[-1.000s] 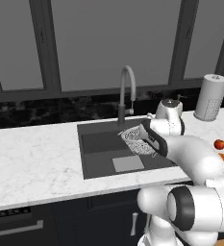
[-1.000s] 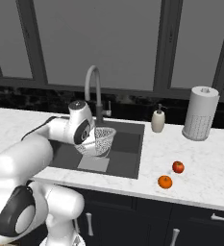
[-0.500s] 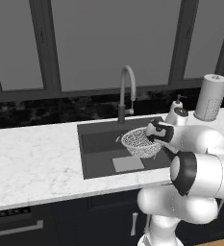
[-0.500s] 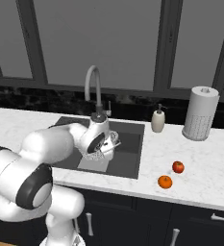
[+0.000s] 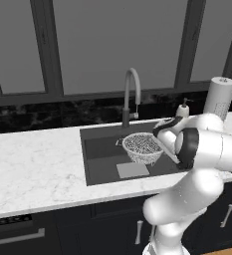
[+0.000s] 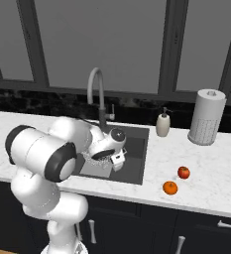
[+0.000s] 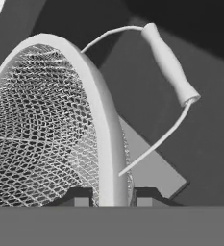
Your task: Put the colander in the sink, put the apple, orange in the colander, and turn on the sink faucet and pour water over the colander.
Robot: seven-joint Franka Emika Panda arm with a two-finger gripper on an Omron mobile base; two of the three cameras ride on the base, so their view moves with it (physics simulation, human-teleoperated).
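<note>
Gripper [image 7: 111,194] pinching colander [image 5: 143,147] by its rim, hanging in sink [image 5: 100,149]. Risking a tipped, bouncing landing if letting go before it is set down.

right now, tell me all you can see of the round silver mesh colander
The round silver-white fine-mesh colander has a solid pale rim and a thin wire side handle with a white sleeve. It hangs upright inside the dark grey sink, above the lighter drain plate. The gripper is shut on its rim.
</note>
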